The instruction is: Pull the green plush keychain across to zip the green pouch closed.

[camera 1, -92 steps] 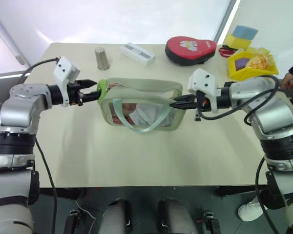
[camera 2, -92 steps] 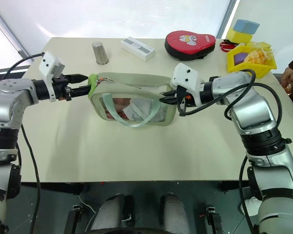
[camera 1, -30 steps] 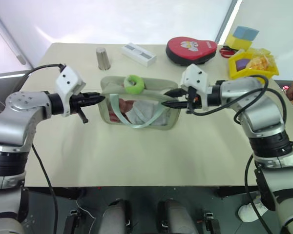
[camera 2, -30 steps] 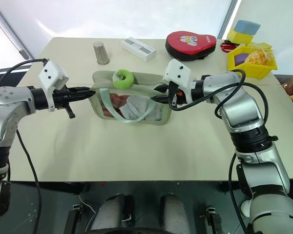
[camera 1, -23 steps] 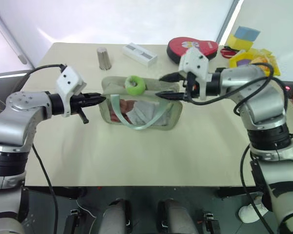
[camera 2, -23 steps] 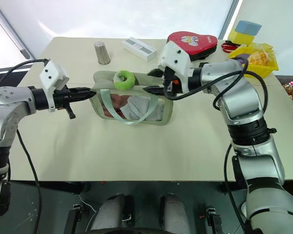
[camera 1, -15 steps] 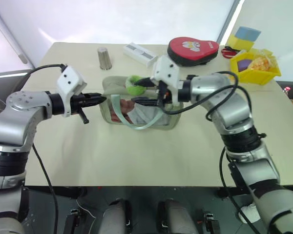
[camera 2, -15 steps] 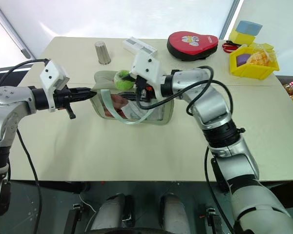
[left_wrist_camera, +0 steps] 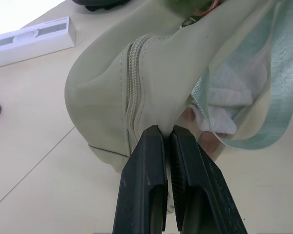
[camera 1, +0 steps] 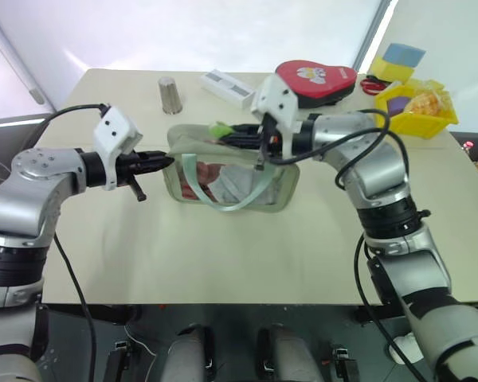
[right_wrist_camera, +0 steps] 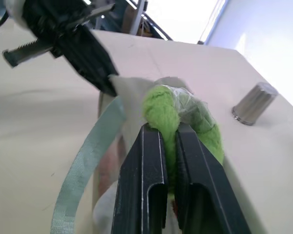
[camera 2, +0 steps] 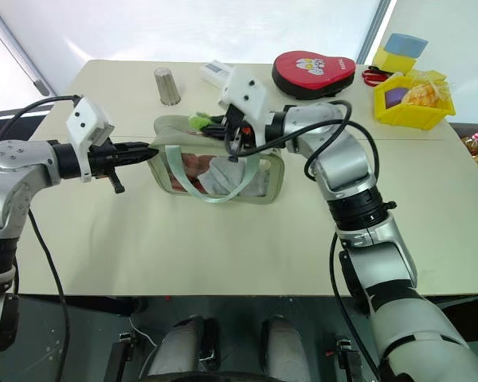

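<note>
Sitting pinched in the right tool [right_wrist_camera: 168,131], the green plush keychain [right_wrist_camera: 180,119].

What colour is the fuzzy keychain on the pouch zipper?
Bright lime green; the green plush keychain shows best in the right wrist view.

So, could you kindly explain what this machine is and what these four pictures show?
It is a humanoid robot with two arms, each ending in a gripper of two black fingers. The two wide pictures come from its head camera, looking down over a table. The two close-ups come from cameras on its wrists. The left gripper is shut on the end of the green pouch, holding it steady. The right gripper is shut on the green plush keychain that hangs on the zipper. Also on the table are a metal cup, a white box, a red case and a yellow tray.
</note>
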### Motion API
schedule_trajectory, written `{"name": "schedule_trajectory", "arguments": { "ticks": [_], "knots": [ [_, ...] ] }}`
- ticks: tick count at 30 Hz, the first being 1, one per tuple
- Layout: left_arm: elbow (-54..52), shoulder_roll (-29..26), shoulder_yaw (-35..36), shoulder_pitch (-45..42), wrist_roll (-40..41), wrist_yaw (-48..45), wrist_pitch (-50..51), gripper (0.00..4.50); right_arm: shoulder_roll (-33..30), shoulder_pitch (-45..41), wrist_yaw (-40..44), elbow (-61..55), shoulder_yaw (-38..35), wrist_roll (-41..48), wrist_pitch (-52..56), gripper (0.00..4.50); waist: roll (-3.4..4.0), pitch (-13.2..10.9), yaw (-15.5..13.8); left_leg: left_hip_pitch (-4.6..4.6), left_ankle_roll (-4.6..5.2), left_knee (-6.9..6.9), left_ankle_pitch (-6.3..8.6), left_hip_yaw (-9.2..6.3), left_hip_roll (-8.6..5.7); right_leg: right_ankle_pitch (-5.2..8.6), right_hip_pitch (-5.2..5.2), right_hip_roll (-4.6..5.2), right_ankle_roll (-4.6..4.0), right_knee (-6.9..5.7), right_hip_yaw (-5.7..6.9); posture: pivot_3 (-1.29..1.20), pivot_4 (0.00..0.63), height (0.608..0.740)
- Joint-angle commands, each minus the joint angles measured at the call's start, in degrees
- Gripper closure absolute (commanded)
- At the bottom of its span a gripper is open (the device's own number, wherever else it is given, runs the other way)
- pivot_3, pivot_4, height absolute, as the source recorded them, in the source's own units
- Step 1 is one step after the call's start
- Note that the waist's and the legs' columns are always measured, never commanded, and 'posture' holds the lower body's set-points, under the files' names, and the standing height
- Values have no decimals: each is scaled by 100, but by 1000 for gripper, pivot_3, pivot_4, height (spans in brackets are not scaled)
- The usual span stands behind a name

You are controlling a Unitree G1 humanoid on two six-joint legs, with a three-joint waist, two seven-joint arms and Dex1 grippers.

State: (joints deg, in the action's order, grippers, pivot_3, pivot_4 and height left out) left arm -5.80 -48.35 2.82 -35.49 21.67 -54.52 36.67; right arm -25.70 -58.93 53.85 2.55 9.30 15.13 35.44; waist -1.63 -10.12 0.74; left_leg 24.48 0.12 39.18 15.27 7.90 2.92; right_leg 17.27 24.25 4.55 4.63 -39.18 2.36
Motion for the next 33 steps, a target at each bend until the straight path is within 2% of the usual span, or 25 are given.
{"name": "schedule_trajectory", "arguments": {
  "ticks": [1,4,8,12,15,19,24,30,31,32,33],
  "knots": [
    [-55,3,41,-72,-30,38,-99,4500,-451,-278,-90,-68,-588,172,348,4445,0,0,-8,0,0,0,0,0,0,0,0,0,0,0,0,0,150,740],
    [-40,32,37,-46,-37,38,-117,4500,-1090,-185,-127,0,-670,-84,307,4445,0,0,-13,1,3,0,2,0,-3,0,-1,4,0,2,1,0,150,740],
    [30,71,44,-17,-52,45,-172,4500,-2195,287,-363,329,-423,-1021,-297,4445,0,0,-17,1,4,-2,2,-1,-4,0,-2,5,0,7,1,0,150,740],
    [60,120,22,14,-66,59,-218,4500,-2661,907,-1084,498,-256,-1864,-585,4445,1,0,23,0,5,-2,3,3,-5,0,-2,8,0,9,-1,0,150,740],
    [86,159,-8,-4,-72,72,-242,4500,-2416,1495,-1387,281,-351,-1841,-344,4445,1,0,39,-2,0,-4,0,5,2,0,2,1,0,6,-2,0,150,740],
    [170,190,-73,-80,-94,62,-282,4500,-1446,2321,-1686,-35,-294,-1453,41,4445,-1,2,39,-9,-5,-2,-3,3,7,0,-6,-5,0,5,-1,0,150,740],
    [110,160,-81,-92,-65,58,-219,4500,-636,2618,-1784,-155,-276,-1226,363,4445,3,0,35,-9,-5,-2,-3,3,4,0,-7,-5,0,4,-2,0,150,740],
    [20,54,15,28,-51,79,-168,4500,-845,2446,-1448,17,-321,-1178,182,4445,1,1,43,-11,-5,-2,-3,1,4,0,-10,-7,0,4,-1,0,150,740],
    [21,44,50,28,-49,99,-174,4142,-949,2298,-1375,128,-425,-1156,104,4492,1,1,44,-11,-5,-3,-3,1,4,0,-9,-7,0,4,-1,0,150,740],
    [27,27,82,24,-27,98,-157,3783,-1058,2162,-1259,212,-518,-1108,45,4134,2,1,46,-11,-5,-3,-3,1,4,0,-9,-7,0,5,-1,0,150,740],
    [33,15,98,20,-8,99,-145,3613,-1126,2082,-1184,266,-565,-1071,8,3715,5,-1,43,-11,-5,-3,-3,2,4,0,-8,-7,0,5,-2,0,150,740]
  ]
}}
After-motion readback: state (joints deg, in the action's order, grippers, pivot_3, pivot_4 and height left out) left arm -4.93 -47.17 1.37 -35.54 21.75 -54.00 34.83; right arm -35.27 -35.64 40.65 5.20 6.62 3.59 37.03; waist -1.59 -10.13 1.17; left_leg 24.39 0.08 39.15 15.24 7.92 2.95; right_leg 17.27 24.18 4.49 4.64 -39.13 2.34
